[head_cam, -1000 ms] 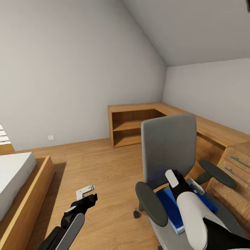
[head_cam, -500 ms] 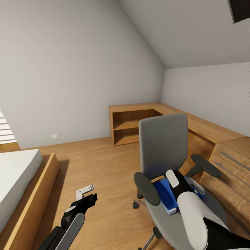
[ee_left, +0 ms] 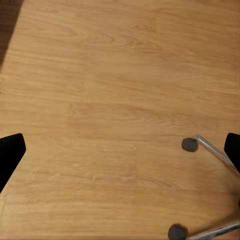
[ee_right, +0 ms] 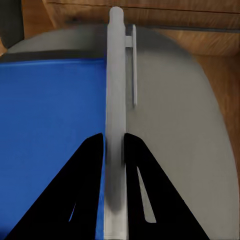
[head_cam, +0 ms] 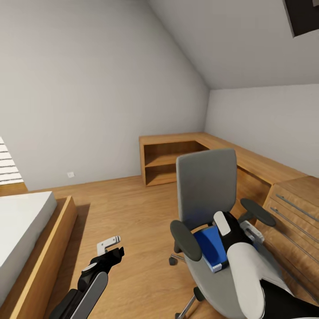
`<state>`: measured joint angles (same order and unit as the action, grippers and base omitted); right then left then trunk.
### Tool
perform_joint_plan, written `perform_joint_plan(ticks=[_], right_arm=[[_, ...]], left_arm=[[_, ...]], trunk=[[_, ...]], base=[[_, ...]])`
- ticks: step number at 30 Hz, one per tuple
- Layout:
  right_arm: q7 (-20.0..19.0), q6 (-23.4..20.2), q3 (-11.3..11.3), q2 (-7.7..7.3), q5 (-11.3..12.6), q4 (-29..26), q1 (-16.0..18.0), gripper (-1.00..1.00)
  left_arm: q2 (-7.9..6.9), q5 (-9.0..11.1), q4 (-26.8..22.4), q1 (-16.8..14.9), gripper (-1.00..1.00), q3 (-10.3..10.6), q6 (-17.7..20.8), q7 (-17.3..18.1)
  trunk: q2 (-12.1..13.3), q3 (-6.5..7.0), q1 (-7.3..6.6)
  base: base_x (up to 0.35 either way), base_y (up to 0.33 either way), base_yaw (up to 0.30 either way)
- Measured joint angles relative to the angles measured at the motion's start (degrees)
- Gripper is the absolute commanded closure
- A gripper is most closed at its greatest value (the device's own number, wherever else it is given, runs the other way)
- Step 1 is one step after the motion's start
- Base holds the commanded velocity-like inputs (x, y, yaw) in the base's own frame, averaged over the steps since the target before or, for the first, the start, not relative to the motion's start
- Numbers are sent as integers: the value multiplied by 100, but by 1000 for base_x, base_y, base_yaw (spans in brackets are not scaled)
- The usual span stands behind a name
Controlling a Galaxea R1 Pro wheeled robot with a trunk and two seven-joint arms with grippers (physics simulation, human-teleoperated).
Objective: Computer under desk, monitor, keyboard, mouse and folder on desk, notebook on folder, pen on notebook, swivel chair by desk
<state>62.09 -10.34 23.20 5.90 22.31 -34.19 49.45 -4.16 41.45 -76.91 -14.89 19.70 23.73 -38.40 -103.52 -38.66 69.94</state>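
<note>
Sloped pale grey walls and a light wood plank floor (head_cam: 133,208) enclose the bedroom, where the left gripper (head_cam: 110,248) hangs released over bare boards. Rightward, the folder (head_cam: 208,248) lies on the swivel chair (head_cam: 206,190) seat. Closer, the right gripper (ee_right: 114,142) is clenched around the pen (ee_right: 116,75) at the folder's edge.

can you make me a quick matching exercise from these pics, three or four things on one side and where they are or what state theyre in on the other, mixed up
Things:
1. pen
2. folder
3. left gripper
4. swivel chair

Places or states:
A. lying on the grey seat
B. hanging open over bare plank floor
C. clamped between two black fingers
D. standing in front of light oak drawers with bar handles

Pairs: 1-C, 2-A, 3-B, 4-D
</note>
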Motion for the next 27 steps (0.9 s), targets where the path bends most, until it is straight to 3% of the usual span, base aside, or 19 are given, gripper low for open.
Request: perform_joint_plan(ticks=[11,19,27], right_arm=[[-173,-393,4,-21,-11,-840,-84,100],[-1044,-975,-139,-55,-29,-1326,-415,100],[-1266,-1182,-163,-75,-15,-1433,-454,100]], left_arm=[[0,-17,9,0,-100,-5,-16,-5],[0,-33,9,0,-100,-6,-18,-5],[0,-29,9,0,-100,-3,-18,-5]], trunk=[[441,197,-242],[762,341,-417],[1083,485,-593]], base=[[0,0,0],[0,0,0],[0,0,0]])
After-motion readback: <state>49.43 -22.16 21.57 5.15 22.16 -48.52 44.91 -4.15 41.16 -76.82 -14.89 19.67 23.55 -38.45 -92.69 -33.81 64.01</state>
